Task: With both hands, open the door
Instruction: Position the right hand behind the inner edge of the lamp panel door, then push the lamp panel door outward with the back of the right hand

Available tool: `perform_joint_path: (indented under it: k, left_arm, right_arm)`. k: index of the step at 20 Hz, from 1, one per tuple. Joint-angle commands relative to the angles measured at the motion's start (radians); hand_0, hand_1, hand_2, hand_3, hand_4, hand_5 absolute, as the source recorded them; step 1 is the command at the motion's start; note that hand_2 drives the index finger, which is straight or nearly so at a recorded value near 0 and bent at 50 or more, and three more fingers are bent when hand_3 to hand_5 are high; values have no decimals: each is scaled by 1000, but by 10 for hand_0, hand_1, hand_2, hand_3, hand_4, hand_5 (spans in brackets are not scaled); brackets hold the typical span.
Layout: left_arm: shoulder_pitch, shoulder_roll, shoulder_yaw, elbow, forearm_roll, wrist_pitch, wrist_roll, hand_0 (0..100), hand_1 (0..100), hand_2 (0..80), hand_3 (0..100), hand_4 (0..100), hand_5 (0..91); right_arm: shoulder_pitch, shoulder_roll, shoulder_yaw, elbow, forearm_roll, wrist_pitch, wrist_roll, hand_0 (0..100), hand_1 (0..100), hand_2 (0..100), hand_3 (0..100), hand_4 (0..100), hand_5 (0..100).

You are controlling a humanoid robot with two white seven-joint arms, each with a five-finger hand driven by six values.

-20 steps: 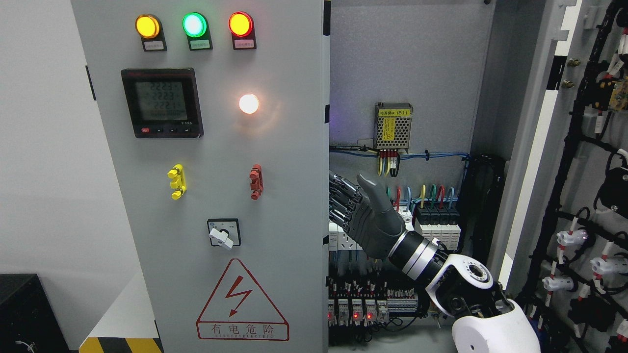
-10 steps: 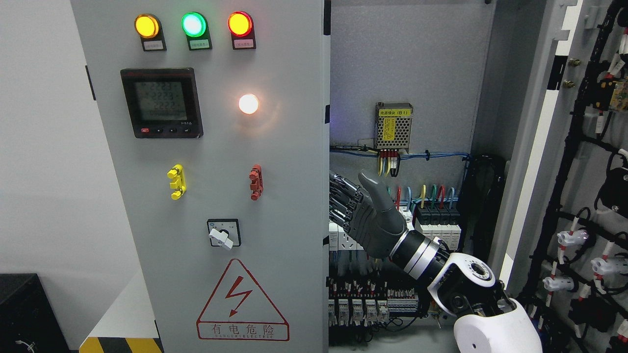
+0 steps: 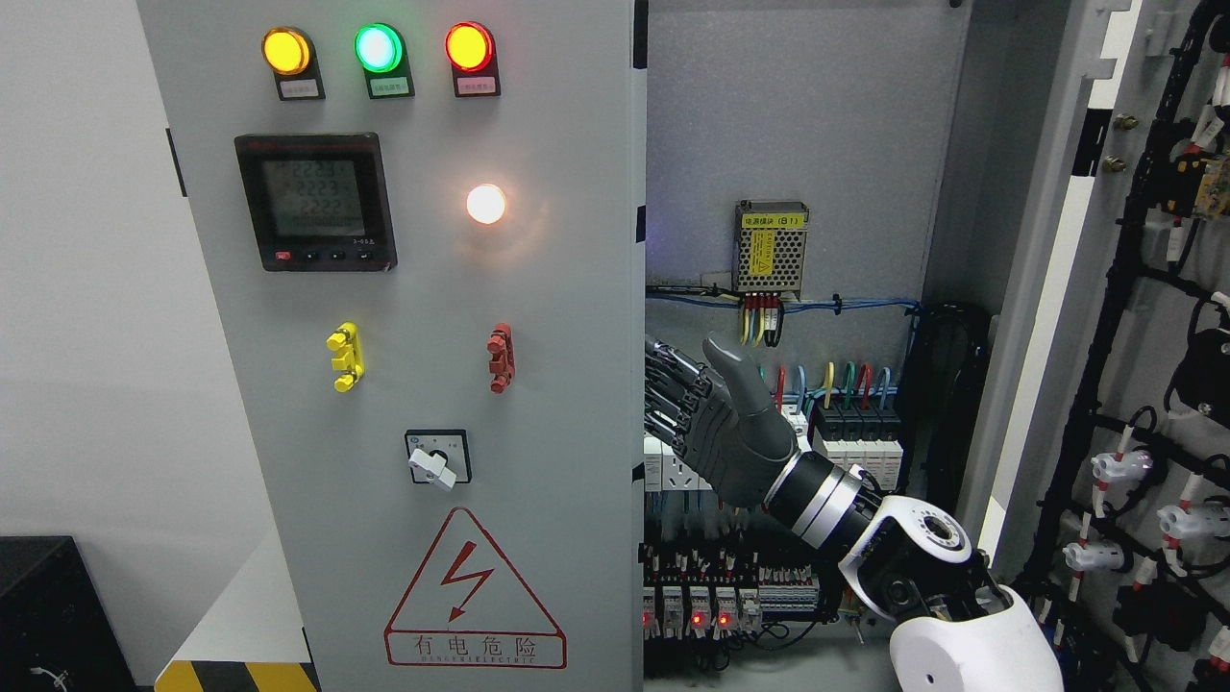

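We see our right robot hand (image 3: pixel 716 423) reaching from the lower right to the inner edge of the grey left cabinet door (image 3: pixel 432 346). Its fingers (image 3: pixel 668 389) disappear behind that edge, thumb raised and free; we cannot tell whether they grip it. The right door (image 3: pixel 1143 288) stands swung wide open, wiring exposed.

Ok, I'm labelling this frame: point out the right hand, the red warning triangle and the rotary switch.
right hand (image 3: pixel 716 423): head view, on the back of the palm.
red warning triangle (image 3: pixel 468 581): head view, on the lightning bolt.
rotary switch (image 3: pixel 434 462): head view, on its white knob.
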Motion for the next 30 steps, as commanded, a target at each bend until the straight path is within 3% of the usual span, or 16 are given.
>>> perform_joint_path:
  k: [1, 15, 27, 30]
  left_arm:
    - [0, 0, 0, -15, 0, 6, 0, 120, 556, 0, 0, 0, 0]
    - [0, 0, 0, -15, 0, 6, 0, 120, 556, 0, 0, 0, 0]
    - [0, 0, 0, -15, 0, 6, 0, 120, 556, 0, 0, 0, 0]
    - [0, 0, 0, -15, 0, 6, -1, 120, 556, 0, 0, 0, 0]
  right_arm:
    - [2, 0, 1, -8, 1, 0, -4, 100, 130, 0, 0, 0, 0]
    - [51, -9, 17, -75, 1, -3, -1, 100, 130, 0, 0, 0, 0]
    - [82, -34, 106, -163, -36, -3, 5, 100, 130, 0, 0, 0, 0]
    - [83, -61, 136, -192, -54, -3, 45, 100, 130, 0, 0, 0, 0]
